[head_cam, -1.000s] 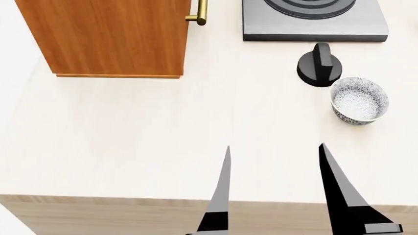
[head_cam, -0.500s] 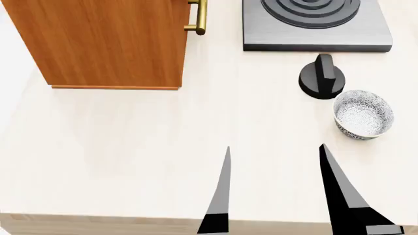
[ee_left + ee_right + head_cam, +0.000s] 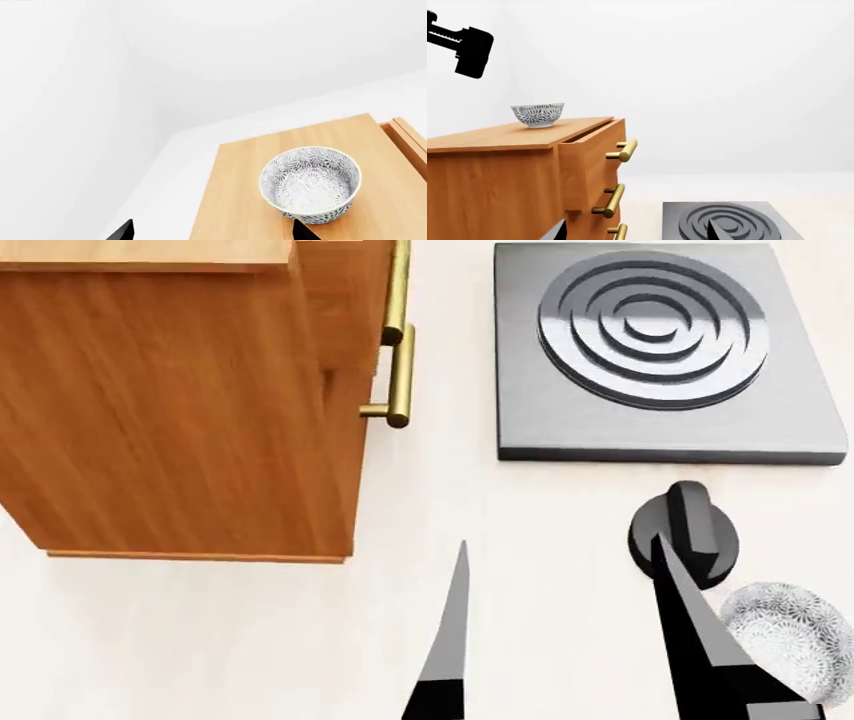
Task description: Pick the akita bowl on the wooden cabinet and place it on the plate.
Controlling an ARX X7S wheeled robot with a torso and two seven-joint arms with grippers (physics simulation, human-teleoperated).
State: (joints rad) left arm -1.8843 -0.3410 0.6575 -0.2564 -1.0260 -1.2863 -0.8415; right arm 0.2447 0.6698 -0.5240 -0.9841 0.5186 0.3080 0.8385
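Observation:
The akita bowl, white with a dark floral pattern, stands upright on the top of the wooden cabinet. My left gripper hovers above that top, open and holding nothing, with the bowl just ahead of one fingertip. From the right wrist view the bowl rests on the cabinet, with a black part of my left arm above it. My right gripper is open over the counter in front of the stove. The plate is out of view.
A grey stove plate with rings lies on the pale counter, and a black knob sits in front of it. Another patterned bowl stands on the counter at the right. Brass handles stick out from the cabinet's drawers.
The head view has shifted: cabinet, stove, knob and counter bowl all slid down in it, and the cabinet's top edge now shows. My right gripper's fingers stay at the same spot in view.

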